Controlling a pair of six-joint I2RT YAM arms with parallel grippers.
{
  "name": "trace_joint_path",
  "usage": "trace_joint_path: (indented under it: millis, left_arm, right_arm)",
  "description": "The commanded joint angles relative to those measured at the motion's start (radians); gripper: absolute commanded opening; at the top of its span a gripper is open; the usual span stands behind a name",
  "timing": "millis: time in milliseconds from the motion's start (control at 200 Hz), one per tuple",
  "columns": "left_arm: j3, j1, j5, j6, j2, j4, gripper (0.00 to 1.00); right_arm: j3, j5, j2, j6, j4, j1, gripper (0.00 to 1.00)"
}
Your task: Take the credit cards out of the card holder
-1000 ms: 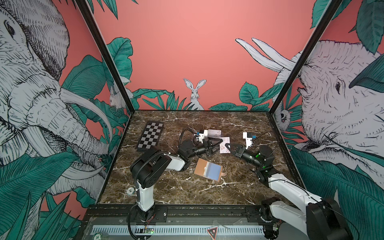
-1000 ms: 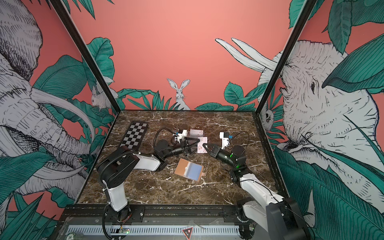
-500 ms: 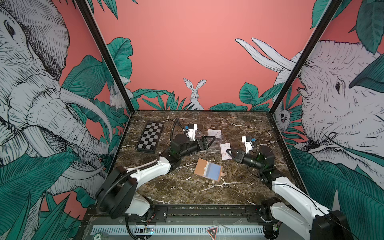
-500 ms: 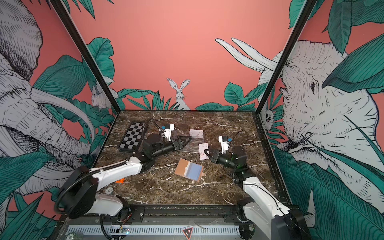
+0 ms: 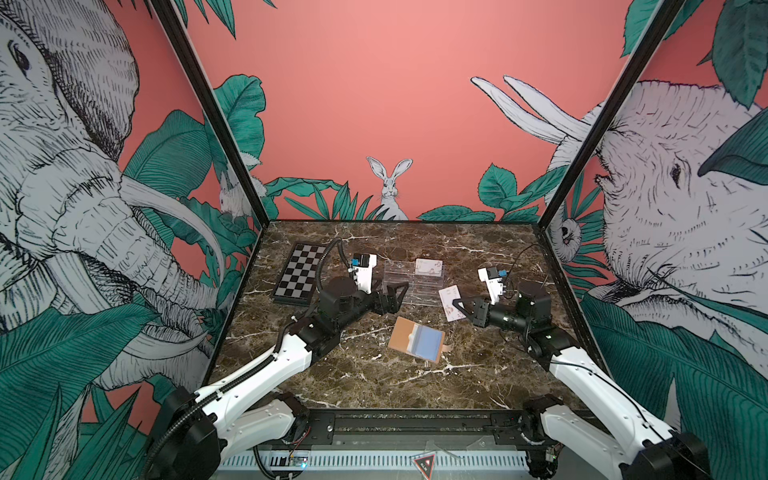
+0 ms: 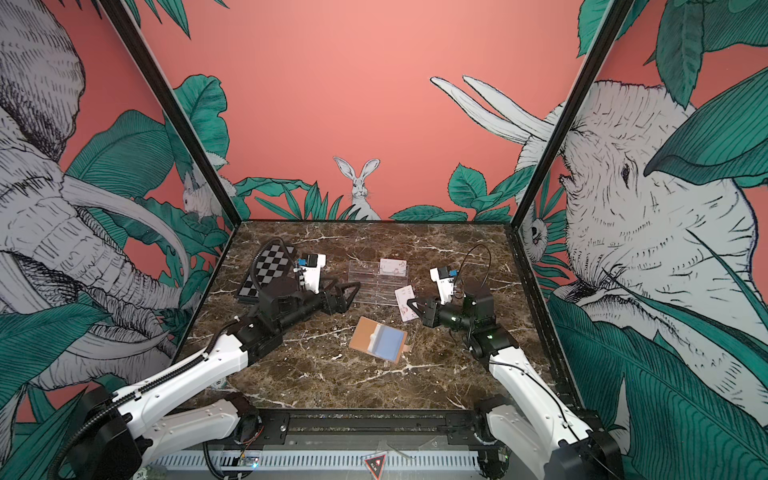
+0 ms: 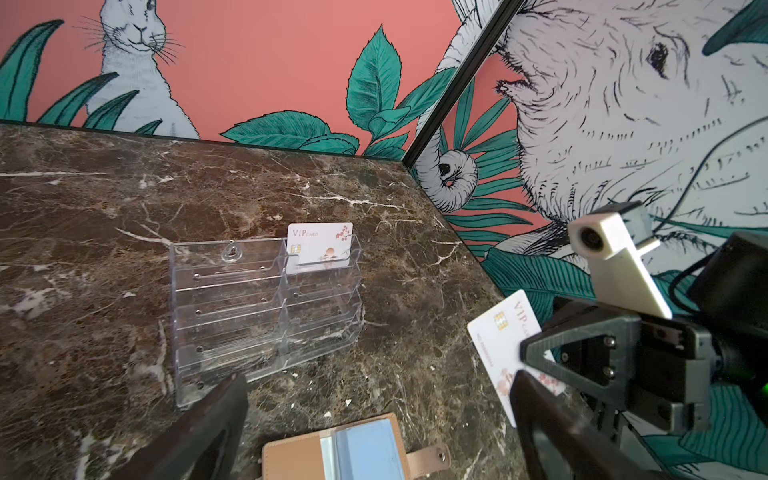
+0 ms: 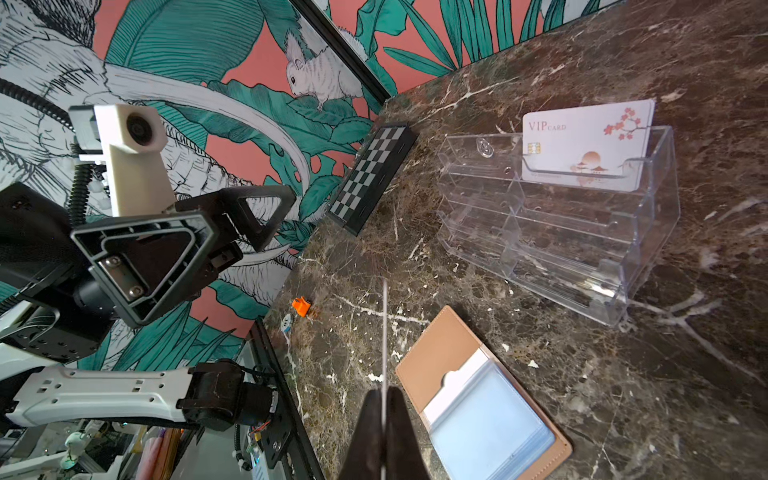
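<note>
The tan card holder (image 5: 417, 339) (image 6: 377, 341) lies open on the marble, no credit cards showing in its clear, pale blue sleeves (image 8: 490, 419). My right gripper (image 5: 457, 301) (image 8: 384, 392) hovers behind and to the right of it, shut on a white credit card (image 5: 451, 303) (image 7: 498, 336) that the right wrist view shows edge-on. Another white credit card (image 5: 429, 267) (image 8: 586, 143) stands in the rack's top tier. My left gripper (image 5: 395, 293) (image 7: 379, 376) is open and empty, just left of the rack, above the holder's far side.
A clear acrylic tiered rack (image 5: 409, 282) stands behind the holder. A black-and-white chequered board (image 5: 300, 277) lies at the back left. A small orange piece (image 8: 302, 306) sits near the front left edge. Printed walls enclose three sides.
My left gripper has opened wider and drawn back a little to the left, its arm now stretched low. The right gripper still holds its card and has shifted slightly nearer.
</note>
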Motion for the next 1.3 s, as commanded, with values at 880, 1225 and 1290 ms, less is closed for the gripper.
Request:
trace_joint_path:
  millis: [880,1225,1290]
  left_arm:
    - [-0.073,0.002,0.043,0.302,-0.241,-0.169,0.99]
    - [-0.091,0.002,0.046,0.329,-0.281,-0.180,0.99]
    - [-0.091,0.002,0.057,0.332,-0.287,-0.182,0.99]
  right_arm:
    - [0.107,0.061,-0.001,-0.357,-0.169,0.085,0.00]
    - [0.156,0.085,0.054,-0.463,-0.201,0.122,0.00]
    - [0.172,0.100,0.066,-0.487,-0.225,0.128,0.00]
